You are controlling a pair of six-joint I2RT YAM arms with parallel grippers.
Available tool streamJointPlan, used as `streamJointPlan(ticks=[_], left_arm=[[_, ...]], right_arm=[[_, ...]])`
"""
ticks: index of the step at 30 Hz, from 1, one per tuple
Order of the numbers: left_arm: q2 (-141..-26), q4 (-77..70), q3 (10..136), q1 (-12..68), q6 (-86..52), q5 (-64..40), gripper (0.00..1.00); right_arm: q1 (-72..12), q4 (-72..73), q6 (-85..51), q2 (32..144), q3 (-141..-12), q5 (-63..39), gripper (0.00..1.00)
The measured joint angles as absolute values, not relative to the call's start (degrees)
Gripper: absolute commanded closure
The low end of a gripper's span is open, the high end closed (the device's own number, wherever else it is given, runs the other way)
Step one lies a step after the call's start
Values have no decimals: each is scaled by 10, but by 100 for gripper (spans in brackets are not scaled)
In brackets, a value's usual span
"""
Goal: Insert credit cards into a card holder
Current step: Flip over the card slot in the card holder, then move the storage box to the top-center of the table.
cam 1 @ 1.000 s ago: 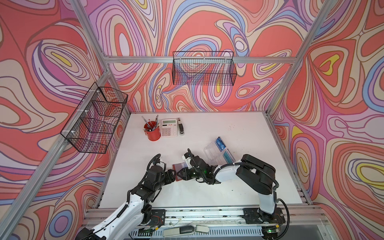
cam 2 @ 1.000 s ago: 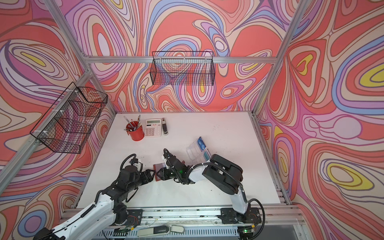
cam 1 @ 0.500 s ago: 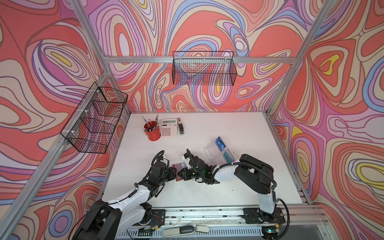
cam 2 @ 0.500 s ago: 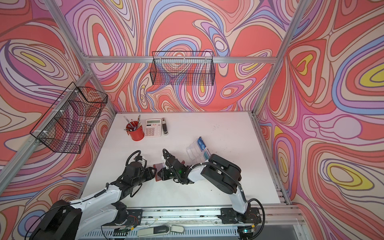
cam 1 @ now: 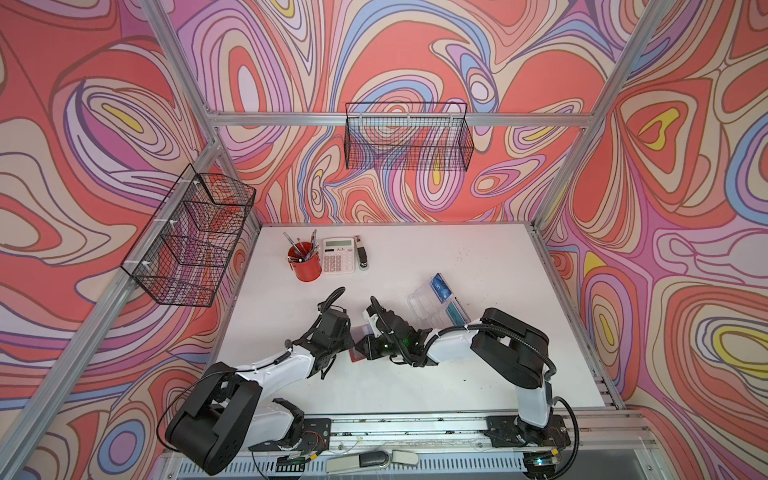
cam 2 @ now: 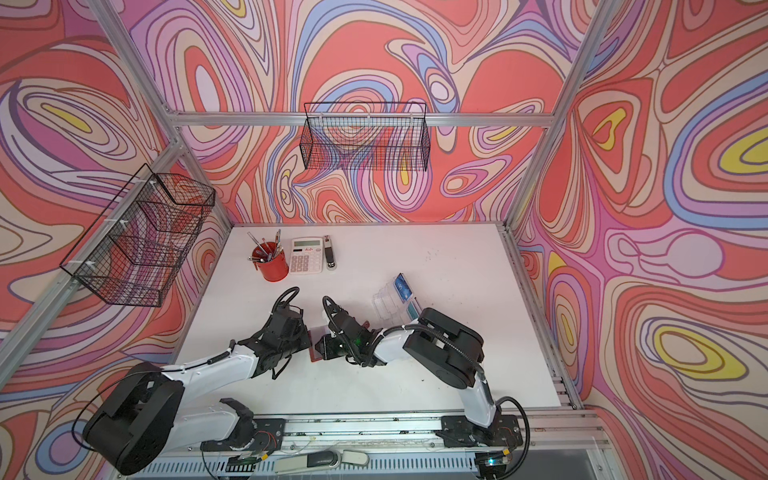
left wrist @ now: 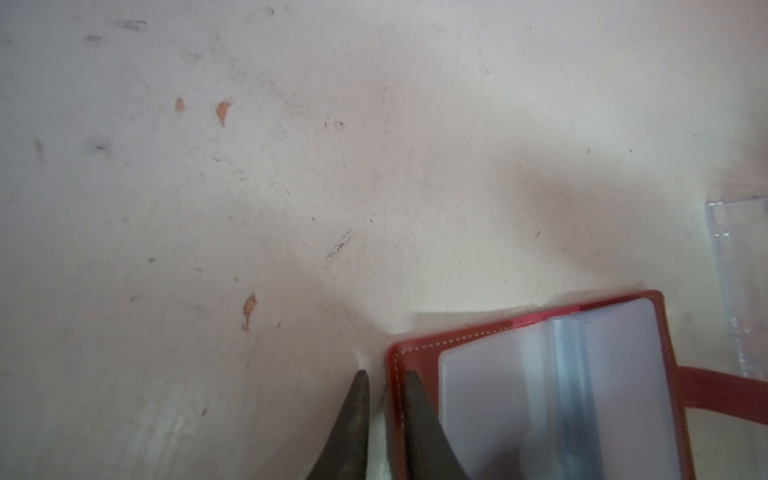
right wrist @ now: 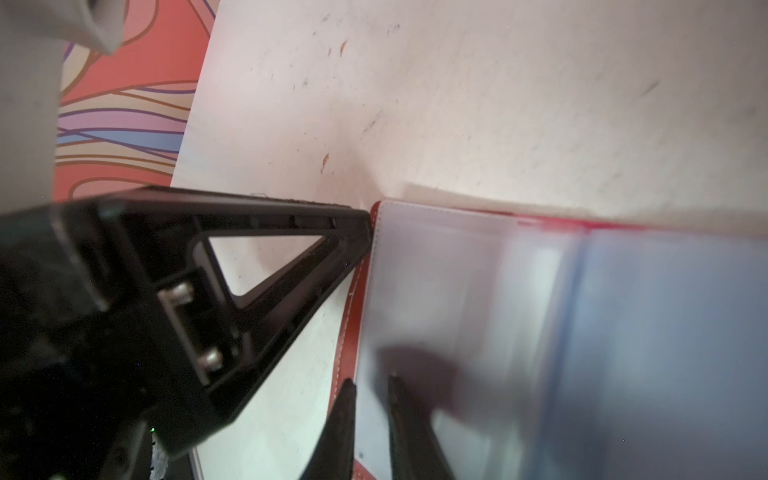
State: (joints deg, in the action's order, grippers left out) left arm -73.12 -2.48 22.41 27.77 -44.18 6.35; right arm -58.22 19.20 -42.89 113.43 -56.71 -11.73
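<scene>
Zero credit cards [cam 1: 439, 286] can be made out in the card holder [left wrist: 415, 357]. It lies open and flat on the worktop [cam 1: 415, 382] between the two arms, greyish sleeves [left wrist: 478, 395] up. A bluish blur on its far page in the right wrist view may be sleeve or card; cannot tell.

Cards seen: one blue, one teal, both in the clear stand [cam 1: 422, 309] just beyond the right arm.

Judged stage: holder opened and being steadied, every insertion left to do.

At the red cover's corner the left hand [left wrist: 384, 374] is narrow, fingers [left wrist: 357, 415] astride the edge — looks like a pinch. Nearer the sleeves the right hand [right wrist: 370, 382] is narrow too, fingers slightly apart over a sleeve edge; no card in it.

Against a second ago — the left arm has folded back at the elbow, and its hand has come in onto the holder and closed down. The right hand has hardly shifted.
</scene>
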Motion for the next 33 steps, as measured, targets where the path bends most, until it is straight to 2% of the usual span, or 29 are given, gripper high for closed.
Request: streamJointPlan(ticks=[4, 10, 12, 13, 14, 15, 17, 18, 20, 23, 26, 33], left_arm=[[-727, -23, 223, 278, -442, 67, 79], [-661, 29, 200, 278, -435, 63, 79], [-626, 74, 203, 278, -433, 63, 77], [-604, 102, 209, 278, -432, 64, 76], [-581, 131, 219, 278, -431, 66, 75], [-561, 160, 232, 278, -431, 71, 73], [-517, 226, 277, 278, -428, 87, 67], [-499, 253, 302, 278, -425, 97, 64], [-457, 296, 353, 278, -418, 124, 56], [-408, 328, 378, 278, -408, 181, 53], [-390, 351, 355, 278, -393, 222, 49], [-355, 364, 314, 278, -353, 213, 38]], right_arm=[[-582, 104, -410, 1083, -594, -77, 79], [-574, -86, -382, 942, -682, 64, 50], [-556, -148, -367, 903, -722, 113, 43], [-541, -178, -357, 891, -746, 137, 36], [-521, -210, -340, 884, -775, 165, 35], [-501, -236, -327, 884, -802, 187, 37], [-453, -286, -289, 897, -856, 216, 50], [-427, -308, -273, 910, -882, 217, 52], [-366, -340, -250, 940, -919, 190, 51], [-277, -345, -234, 965, -898, 76, 53], [-217, -361, -223, 985, -869, 8, 53], [-206, -364, -203, 990, -813, -35, 52]])
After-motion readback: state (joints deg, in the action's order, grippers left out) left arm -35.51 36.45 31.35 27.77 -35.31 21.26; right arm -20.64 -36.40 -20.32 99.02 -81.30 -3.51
